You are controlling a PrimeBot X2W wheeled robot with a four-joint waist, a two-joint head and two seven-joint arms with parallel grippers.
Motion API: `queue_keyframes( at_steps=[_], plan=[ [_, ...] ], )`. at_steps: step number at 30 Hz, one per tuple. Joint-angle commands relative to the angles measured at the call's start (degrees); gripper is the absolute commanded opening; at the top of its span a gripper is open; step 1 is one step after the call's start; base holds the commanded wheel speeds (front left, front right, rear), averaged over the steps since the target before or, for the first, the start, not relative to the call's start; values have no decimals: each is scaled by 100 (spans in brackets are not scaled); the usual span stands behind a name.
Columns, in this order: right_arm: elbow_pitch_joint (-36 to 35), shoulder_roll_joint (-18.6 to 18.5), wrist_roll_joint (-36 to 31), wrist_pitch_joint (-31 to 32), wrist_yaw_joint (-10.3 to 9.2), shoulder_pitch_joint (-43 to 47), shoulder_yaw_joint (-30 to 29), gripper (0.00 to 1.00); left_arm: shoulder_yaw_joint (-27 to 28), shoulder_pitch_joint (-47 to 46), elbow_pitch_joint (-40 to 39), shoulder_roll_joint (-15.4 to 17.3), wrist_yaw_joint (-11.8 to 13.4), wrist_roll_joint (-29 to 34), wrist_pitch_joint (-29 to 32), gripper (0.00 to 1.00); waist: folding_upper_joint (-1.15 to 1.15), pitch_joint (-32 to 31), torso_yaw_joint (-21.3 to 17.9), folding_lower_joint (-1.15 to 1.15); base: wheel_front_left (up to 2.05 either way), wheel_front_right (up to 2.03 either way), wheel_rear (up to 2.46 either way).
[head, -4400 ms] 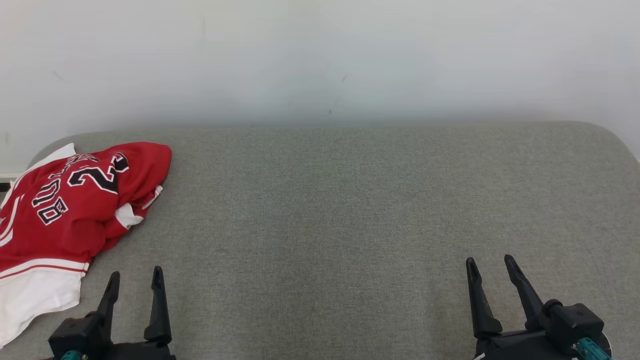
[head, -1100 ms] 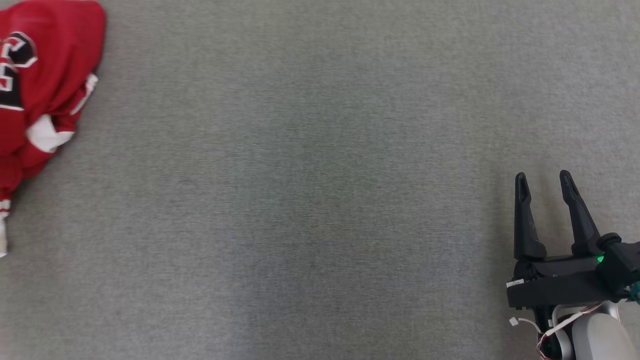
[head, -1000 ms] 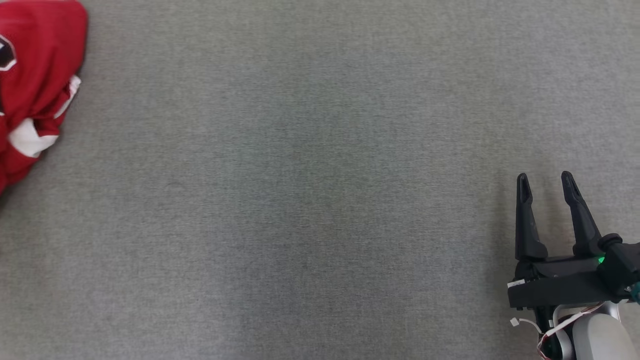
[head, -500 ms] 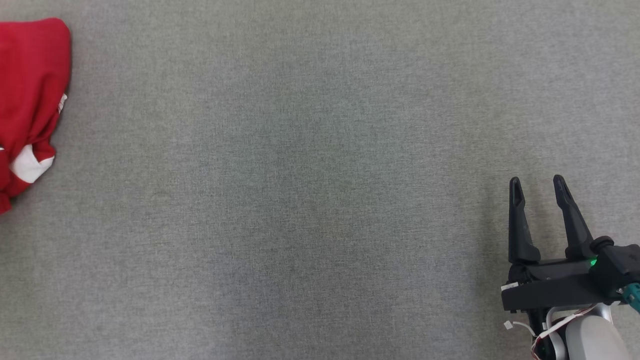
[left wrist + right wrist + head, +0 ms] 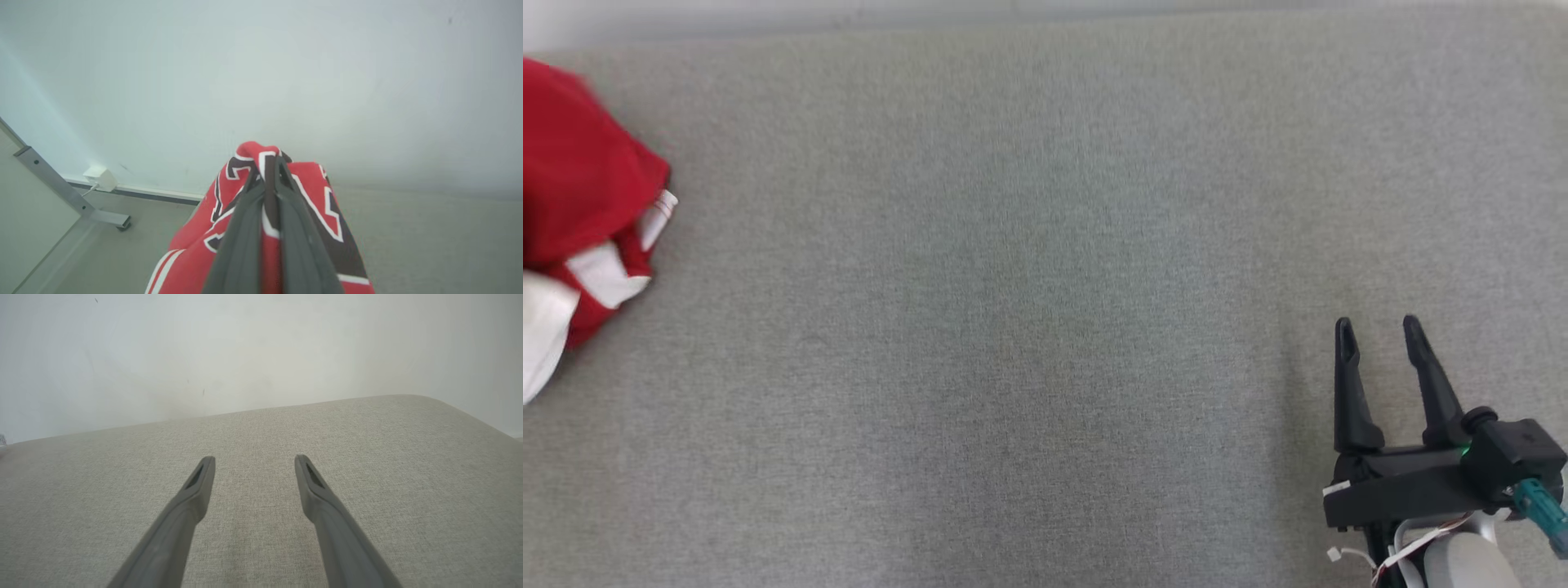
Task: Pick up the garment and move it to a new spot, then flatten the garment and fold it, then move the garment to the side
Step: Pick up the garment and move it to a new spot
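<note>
The garment (image 5: 588,188), a red jersey with white trim and black lettering, sits bunched at the far left of the grey tabletop (image 5: 1029,310), partly cut off by the head view's edge. In the left wrist view the left gripper (image 5: 269,157) has its jaws pressed together on a raised fold of the red cloth, which humps up over the tips with the pale wall (image 5: 261,73) behind. The right gripper (image 5: 1378,327) hovers low at the right side of the tabletop, well apart from the garment, its jaws spread and holding nothing.

The step in hand looks like the pick-up before the carry to a new spot. The hold is a single pinch on a fold, so the cloth may slip out under its own weight once lifted. Hanging from one point, it would likely trail across the tabletop and land in a twisted heap, making flattening harder. It also lies near the left edge, so a loose tail could slide off.
</note>
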Motion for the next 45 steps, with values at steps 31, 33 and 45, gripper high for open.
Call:
queue_keyframes(
  at_steps=[31,33,45],
  plan=[
    [288,92,591,-105,-12,64,338,100,-1895,224,-3047,-1745,147,7,394,0,0,-564,-1585,1,0,0,0],
    [283,92,610,-105,-12,59,350,100,-2064,576,-2946,-1861,160,22,339,0,0,-538,-1612,1,0,0,0],
    [333,90,518,-105,-12,-48,437,100,-2658,2181,-1867,-2271,212,64,-515,100,0,-452,-1353,1,0,0,0]
  ],
)
